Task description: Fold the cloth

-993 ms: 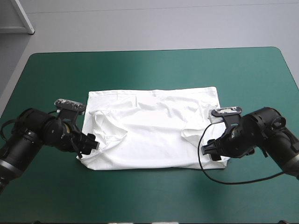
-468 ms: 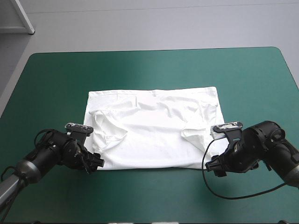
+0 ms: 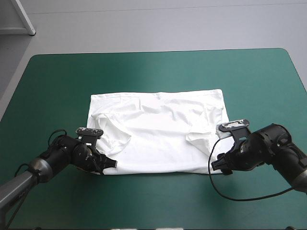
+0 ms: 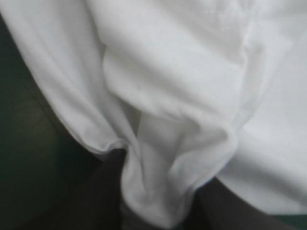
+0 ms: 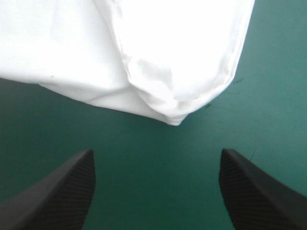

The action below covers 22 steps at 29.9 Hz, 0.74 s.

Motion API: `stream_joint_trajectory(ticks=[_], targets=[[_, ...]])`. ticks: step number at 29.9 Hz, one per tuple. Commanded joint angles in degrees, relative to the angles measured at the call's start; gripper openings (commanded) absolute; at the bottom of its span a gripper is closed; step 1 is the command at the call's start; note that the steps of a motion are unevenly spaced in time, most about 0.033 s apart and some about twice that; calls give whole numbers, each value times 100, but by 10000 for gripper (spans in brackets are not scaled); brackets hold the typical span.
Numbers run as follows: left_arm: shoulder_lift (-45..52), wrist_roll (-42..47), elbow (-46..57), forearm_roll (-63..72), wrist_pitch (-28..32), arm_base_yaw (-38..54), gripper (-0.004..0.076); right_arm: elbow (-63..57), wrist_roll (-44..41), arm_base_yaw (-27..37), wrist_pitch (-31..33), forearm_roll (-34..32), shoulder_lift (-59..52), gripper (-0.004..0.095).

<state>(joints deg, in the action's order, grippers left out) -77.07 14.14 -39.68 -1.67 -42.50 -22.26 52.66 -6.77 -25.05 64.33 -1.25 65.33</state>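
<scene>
Position: we found the white, short-sleeved fabric T-shirt point(image 3: 158, 134) lying flat as a wide rectangle at the middle of the counter, on its teal-green cover point(image 3: 158, 72). Its surface was creased, with folded sleeves showing near both near corners.

Left arm: we recorded the left end effector point(image 3: 108, 163) low at the near left corner of the T-shirt. In the left wrist view, the left end effector point(image 4: 160, 172) pinched a bunched fold of the T-shirt point(image 4: 168, 72) between its broad black fingers point(image 4: 96, 201), with the cover point(image 4: 24, 167) visible beside it.

Right arm: we recorded the right end effector point(image 3: 218, 163) just beside the near right corner. In the right wrist view, the right end effector point(image 5: 157, 152) was spread wide, its black fingers point(image 5: 67, 191) standing apart over bare cover point(image 5: 158, 191). The rounded corner of the T-shirt point(image 5: 182, 48) lay ahead of it, untouched.
</scene>
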Motion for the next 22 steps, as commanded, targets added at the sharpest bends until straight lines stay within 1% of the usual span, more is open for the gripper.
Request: stream_joint_trajectory(ticks=[1, 2, 8, 13, 17, 22], targets=[[-99, -30, 85, -11, 33, -32, 28, 107, 62, -2, -264, -66, 61, 670], [-99, -91, 85, -11, -11, -32, -8, 107, 62, -2, -313, -55, 140, 670], [-99, -91, 85, -11, -168, -32, -7, 107, 122, -2, -727, -55, 743, 670], [40, -91, 85, -11, -353, -32, -8, 97, 76, -2, -739, -33, 1260, 667], [299, -91, 85, -11, -462, -32, -8, 97, 99, -2, -754, -33, 1542, 608], [665, -91, 85, -25, -690, -32, -8, 32, 125, -2, -848, 1, 1635, 472]])
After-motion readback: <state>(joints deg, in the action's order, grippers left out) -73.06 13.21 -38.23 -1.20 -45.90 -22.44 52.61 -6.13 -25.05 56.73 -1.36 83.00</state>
